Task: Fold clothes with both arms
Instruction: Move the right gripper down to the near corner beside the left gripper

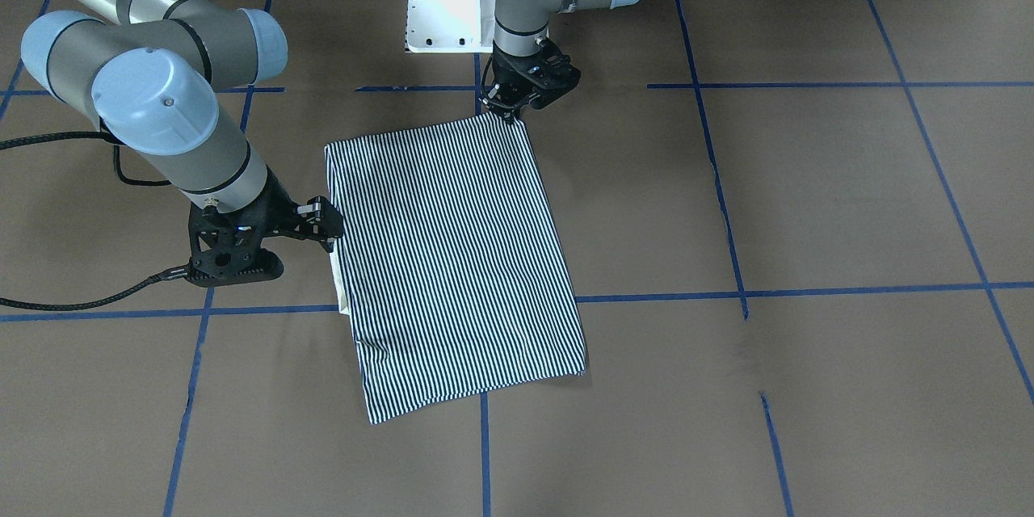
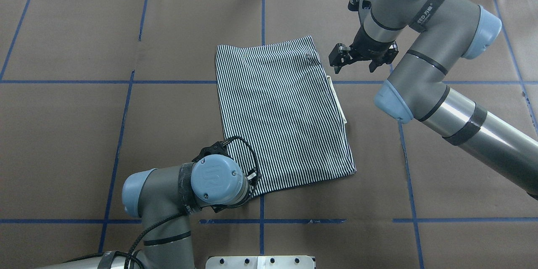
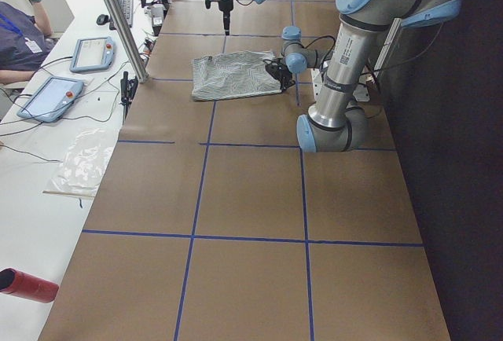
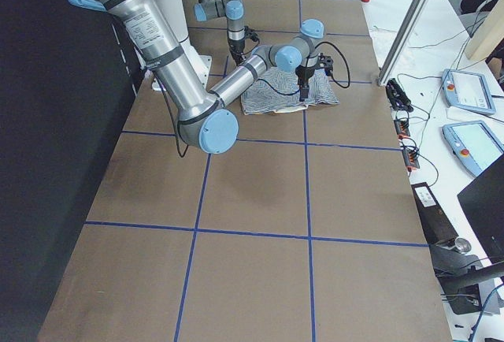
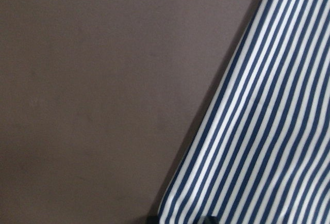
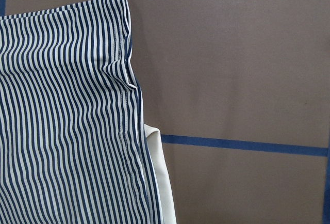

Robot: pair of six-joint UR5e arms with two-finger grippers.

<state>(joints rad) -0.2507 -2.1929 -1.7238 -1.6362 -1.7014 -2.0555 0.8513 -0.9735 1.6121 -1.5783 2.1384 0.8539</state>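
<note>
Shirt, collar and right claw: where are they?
shirt (image 2: 281, 109): overhead view, middle of the striped cloth.
collar (image 6: 164, 182): right wrist view, cream strip poking out at the shirt's edge.
right claw (image 1: 327, 224): front-facing view, between its fingertips.

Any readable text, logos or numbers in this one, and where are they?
"UR": logo on the joint cap of the left arm.
"EED" plus characters I cannot make out: black band on the right arm.
Printed labels on both arms in the side views: too small to read.
</note>
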